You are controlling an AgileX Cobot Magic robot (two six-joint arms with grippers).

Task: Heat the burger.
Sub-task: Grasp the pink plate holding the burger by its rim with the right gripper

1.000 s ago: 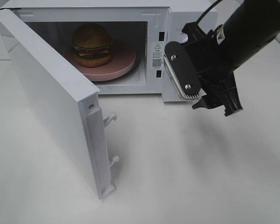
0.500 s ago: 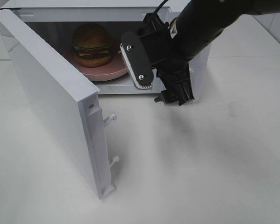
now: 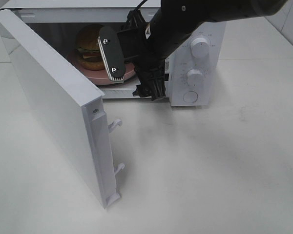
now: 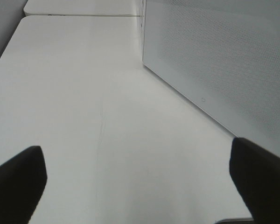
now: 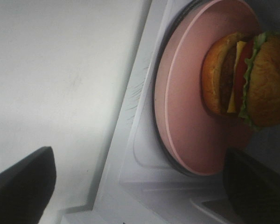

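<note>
My right gripper (image 5: 140,186) is spread wide, one dark finger (image 5: 21,184) over the white table (image 5: 60,70), the other just past the plate's edge. Between them: microwave floor (image 5: 135,154) and its front lip. Pink plate (image 5: 186,116) sits on a dark turntable ring. Burger (image 5: 245,79) rests on the plate, off-centre toward the far side; bun, lettuce, tomato, cheese, patty all visible. Nothing is held between my fingers.

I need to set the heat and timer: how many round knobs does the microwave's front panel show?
2: upper knob near the panel's top, lower knob below it. A round button sits lowest. The upper part of the panel is hidden by my gripper and arm.
</note>
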